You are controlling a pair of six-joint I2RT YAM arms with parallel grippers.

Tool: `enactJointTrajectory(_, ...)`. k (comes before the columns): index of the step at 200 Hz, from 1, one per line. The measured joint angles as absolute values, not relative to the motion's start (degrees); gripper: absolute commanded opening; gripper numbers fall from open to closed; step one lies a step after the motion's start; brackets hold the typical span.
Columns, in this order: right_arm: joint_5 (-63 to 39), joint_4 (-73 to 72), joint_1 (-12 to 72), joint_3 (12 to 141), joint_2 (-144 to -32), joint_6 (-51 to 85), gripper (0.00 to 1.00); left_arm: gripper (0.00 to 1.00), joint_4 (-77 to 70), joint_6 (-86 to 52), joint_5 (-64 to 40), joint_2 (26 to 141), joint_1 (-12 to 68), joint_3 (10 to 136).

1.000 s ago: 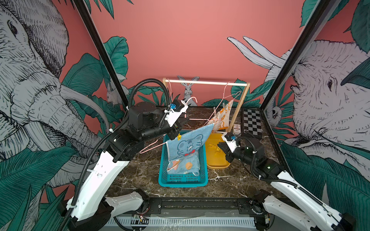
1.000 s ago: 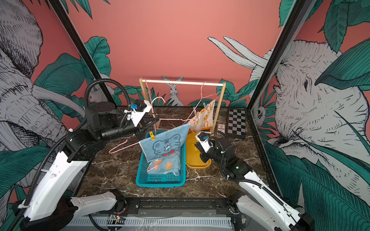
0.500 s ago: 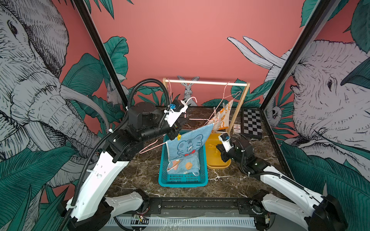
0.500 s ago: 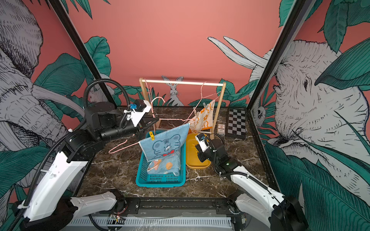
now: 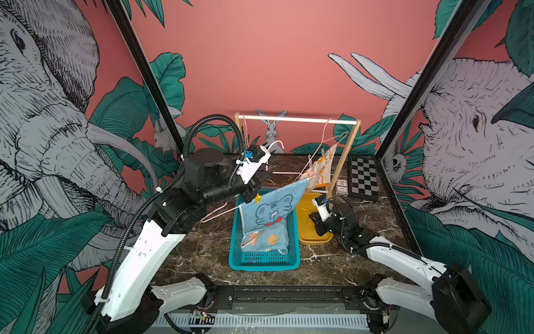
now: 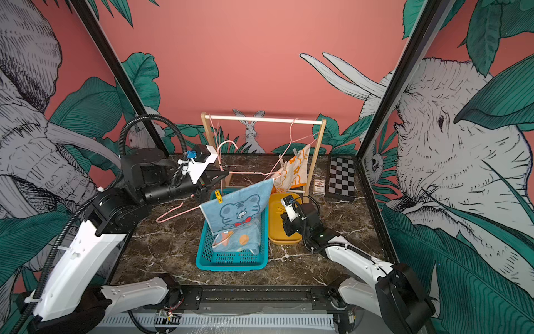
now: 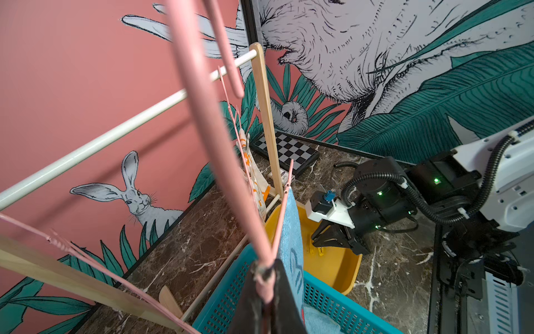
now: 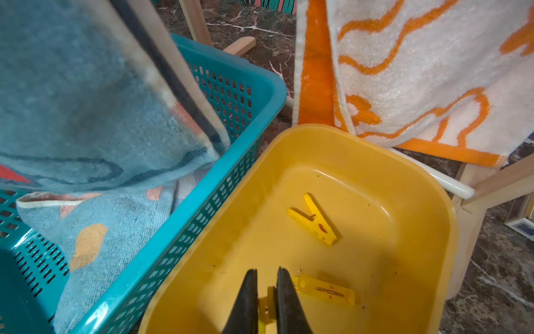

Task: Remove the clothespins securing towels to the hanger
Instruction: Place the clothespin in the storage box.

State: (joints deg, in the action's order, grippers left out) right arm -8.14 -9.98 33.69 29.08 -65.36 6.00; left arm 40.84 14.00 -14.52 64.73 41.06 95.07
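Yellow clothespin, pinched in the right claw, has come down into the yellow tray — one more off, ready to drop; left claw stays clenched on the pink hanger.

A salmon-pink back wall fills the upper middle of both top views, with a small drawn rabbit low at its centre. The left side panel and right side panel show grey elephants among green leaves. Two black posts slant inward. Dark veined marble spreads below.
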Motion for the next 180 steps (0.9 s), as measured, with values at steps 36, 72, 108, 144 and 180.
enactJointTrajectory(36,-8.1,-10.9,33.7,29.1,-67.2,6.6,0.17,0.0,40.8,14.0,-14.6,64.7,41.1,95.1)
enactJointTrajectory(72,-8.1,-11.7,33.7,29.1,-68.3,7.1,0.23,0.0,40.9,14.0,-14.8,64.6,41.1,94.7)
enactJointTrajectory(108,-8.1,-11.7,33.7,29.1,-69.3,7.3,0.34,0.0,40.8,14.0,-15.1,64.4,41.1,94.0)
enactJointTrajectory(144,-8.0,-11.4,33.7,29.1,-68.5,7.2,0.46,0.0,40.8,13.9,-15.4,64.4,41.1,93.5)
enactJointTrajectory(180,-7.9,-10.1,33.7,29.1,-64.5,6.8,0.49,0.0,40.8,13.8,-15.3,64.4,41.1,93.1)
